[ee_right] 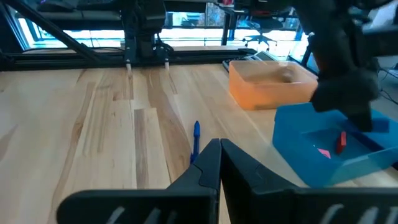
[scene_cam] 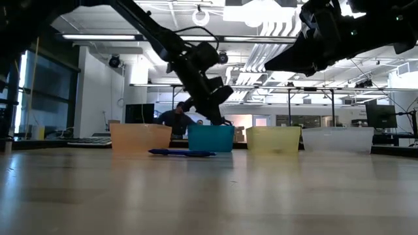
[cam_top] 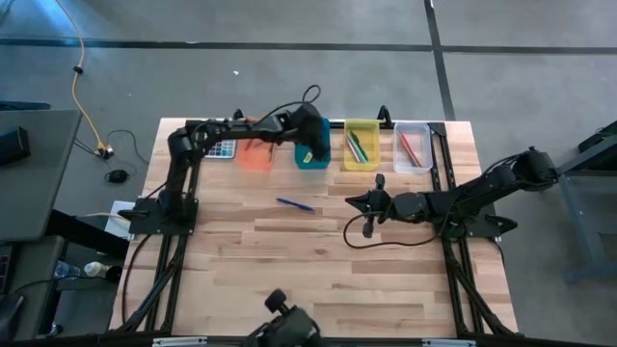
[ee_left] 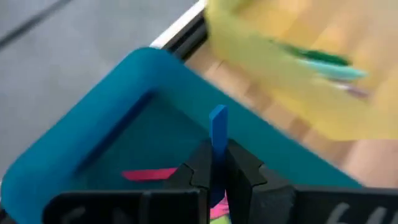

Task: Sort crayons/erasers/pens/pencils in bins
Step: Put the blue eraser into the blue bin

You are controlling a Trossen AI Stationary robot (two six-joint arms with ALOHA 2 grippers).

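1. The left gripper (cam_top: 310, 154) is held over the teal-blue bin (cam_top: 312, 145) at the far edge of the worktop (cam_top: 289, 270).
2. Its fingers (ee_left: 200, 171) are closed tight on a thin blue stick (ee_left: 218, 134), which stands up between them above the bin's inside; whether it is a pen or a crayon cannot be told.
3. Small pink and red pieces (ee_left: 148, 175) are seen lying inside the teal-blue bin.
4. The right gripper (cam_top: 369, 207) is held above the worktop near the middle, well apart from the bins; its fingers (ee_right: 205, 168) are drawn together with nothing between them.
5. A blue pen (cam_top: 295, 203) lies on the worktop, in front of the orange bin (cam_top: 254, 154) and the teal-blue bin.
6. The yellow bin (cam_top: 362, 146) holds green sticks, and the clear bin (cam_top: 412, 147) holds red ones.
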